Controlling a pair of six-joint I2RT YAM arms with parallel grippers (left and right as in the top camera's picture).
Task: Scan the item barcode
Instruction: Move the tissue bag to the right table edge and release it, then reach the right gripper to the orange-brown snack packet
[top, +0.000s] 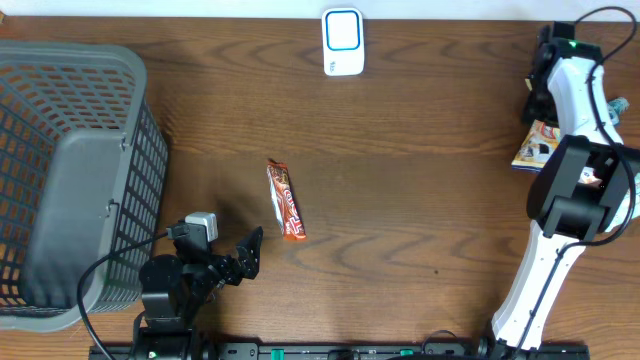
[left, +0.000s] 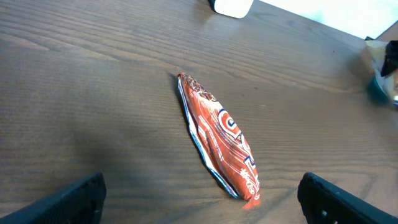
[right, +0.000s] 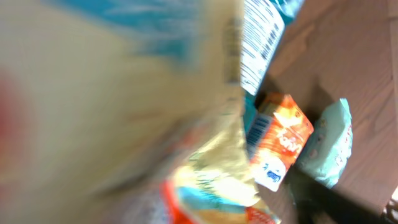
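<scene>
An orange-red candy bar lies flat on the wooden table, near the middle. In the left wrist view the candy bar points its near end between my fingers. My left gripper sits low at the front left, open, a little short of the bar and touching nothing; its black fingertips stand wide apart. The white and blue scanner stands at the far edge. My right gripper hangs over a pile of packets at the far right. A blurred yellow and blue packet fills its wrist view and hides the left jaw.
A large grey mesh basket takes up the left side of the table. In the right wrist view an orange carton and a pale green pouch lie among the pile. The white right arm runs along the right edge.
</scene>
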